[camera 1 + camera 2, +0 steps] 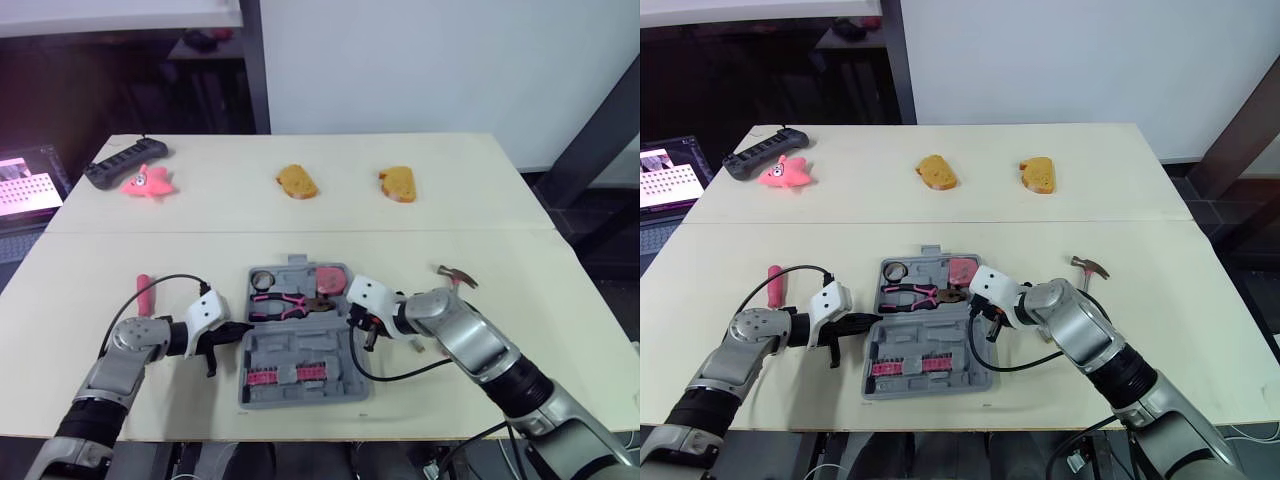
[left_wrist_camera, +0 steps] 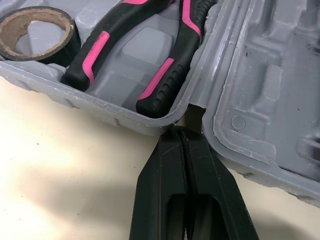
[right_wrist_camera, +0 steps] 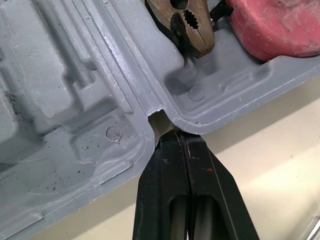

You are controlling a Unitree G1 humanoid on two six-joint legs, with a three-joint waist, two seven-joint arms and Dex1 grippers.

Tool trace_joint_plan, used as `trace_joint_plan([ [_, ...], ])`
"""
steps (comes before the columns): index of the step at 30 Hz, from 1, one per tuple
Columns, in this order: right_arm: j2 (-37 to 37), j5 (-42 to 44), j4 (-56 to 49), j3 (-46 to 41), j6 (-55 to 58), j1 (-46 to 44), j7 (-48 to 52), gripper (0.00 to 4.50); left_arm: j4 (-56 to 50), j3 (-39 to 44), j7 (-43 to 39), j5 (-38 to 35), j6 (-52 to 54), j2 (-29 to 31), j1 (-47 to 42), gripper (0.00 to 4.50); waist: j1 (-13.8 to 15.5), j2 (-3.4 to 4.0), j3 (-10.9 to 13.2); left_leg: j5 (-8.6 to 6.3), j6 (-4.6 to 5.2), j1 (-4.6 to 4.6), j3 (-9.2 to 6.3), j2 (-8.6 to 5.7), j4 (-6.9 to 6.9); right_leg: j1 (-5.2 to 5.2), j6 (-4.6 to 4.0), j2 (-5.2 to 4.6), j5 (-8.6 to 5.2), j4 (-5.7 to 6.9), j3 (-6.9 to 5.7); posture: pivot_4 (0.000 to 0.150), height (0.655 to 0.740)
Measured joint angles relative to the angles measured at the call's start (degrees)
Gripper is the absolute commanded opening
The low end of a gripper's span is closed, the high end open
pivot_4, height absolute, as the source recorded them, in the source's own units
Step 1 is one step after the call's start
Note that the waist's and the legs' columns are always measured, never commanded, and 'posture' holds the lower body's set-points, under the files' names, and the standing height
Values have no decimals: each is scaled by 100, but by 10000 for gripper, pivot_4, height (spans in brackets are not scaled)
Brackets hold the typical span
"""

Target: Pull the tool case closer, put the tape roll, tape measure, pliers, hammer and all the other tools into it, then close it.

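Observation:
The grey tool case [image 1: 300, 345] lies open at the table's front centre. Its far half holds the tape roll [image 1: 264, 277], the pink-and-black pliers [image 1: 285, 303] and the pink tape measure [image 1: 331, 278]. Pink bits [image 1: 285, 375] sit in its near half. My left gripper [image 1: 245, 326] is shut, its tip at the hinge notch on the case's left side [image 2: 270, 100]. At the opposite hinge notch [image 3: 60, 100], my right gripper [image 1: 362, 322] is also shut. The hammer [image 1: 455, 277] lies on the table right of the case. A pink-handled tool [image 1: 146, 290] lies to the left.
Two bread-like pieces [image 1: 297, 181] [image 1: 397, 184] rest on the far half of the table. A pink star toy [image 1: 148, 182] and a black handheld device [image 1: 124, 162] sit at the far left corner. A laptop [image 1: 25, 185] stands off the table's left edge.

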Motion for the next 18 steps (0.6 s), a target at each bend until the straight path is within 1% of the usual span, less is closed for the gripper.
trace_joint_plan([
  [8, -97, 24, -523, 80, 368, 234, 66, 0, 1, 18, -12, -1, -53, -7, 58, 367, -2, 0, -1, 0, 0, 4, -1, 0, -1, 4, 0, 0, 0, -1, 0, 1500, 7400],
  [18, -29, 8, -485, 85, 294, 268, -42, 0, -153, 60, -13, -4, -34, 25, 236, 367, -24, -1, -2, 0, 0, 15, -1, 0, 0, 15, 0, 2, 0, -1, 0, 1500, 7400],
])
